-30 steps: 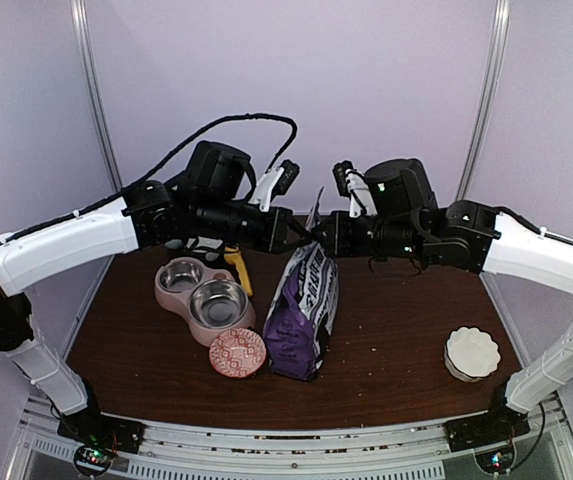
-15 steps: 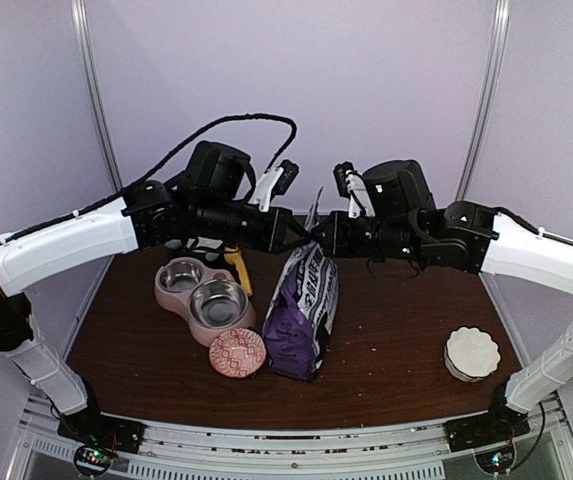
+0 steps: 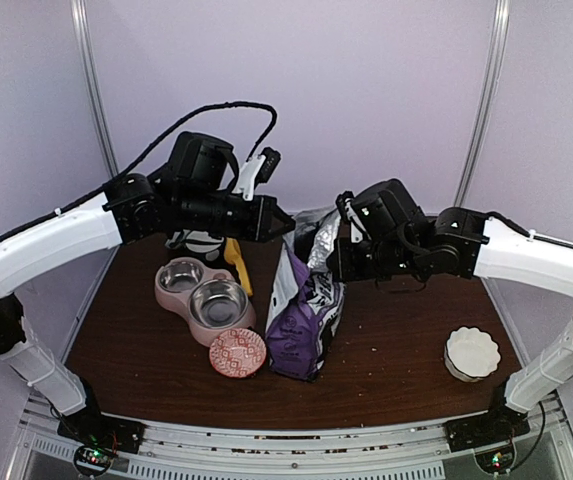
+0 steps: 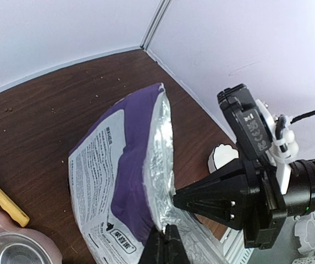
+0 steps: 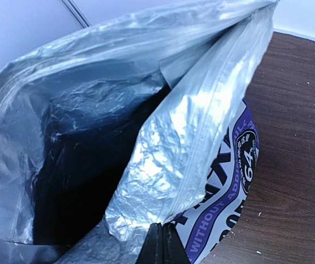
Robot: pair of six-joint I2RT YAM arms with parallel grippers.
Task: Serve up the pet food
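The purple pet food bag (image 3: pixel 301 320) stands upright in the middle of the table, its silver-lined mouth (image 5: pixel 168 159) pulled open. My left gripper (image 3: pixel 284 222) is shut on the bag's left top edge (image 4: pixel 165 234). From the other side, my right gripper (image 3: pixel 318 255) is shut on the opposite lip (image 5: pixel 161 228). In the left wrist view the right gripper (image 4: pixel 176 199) pinches the foil close to my left fingers. The pet food itself is hidden in the bag's dark inside.
A pink double feeder (image 3: pixel 204 295) with steel bowls sits left of the bag, a yellow scoop (image 3: pixel 238 268) behind it. A round pink patterned dish (image 3: pixel 237 352) lies in front. A white scalloped bowl (image 3: pixel 471 352) stands at the right.
The two grippers, nearly touching over the bag before, have drawn apart, the left one leftward and the right one down and right. The bag's mouth has spread open.
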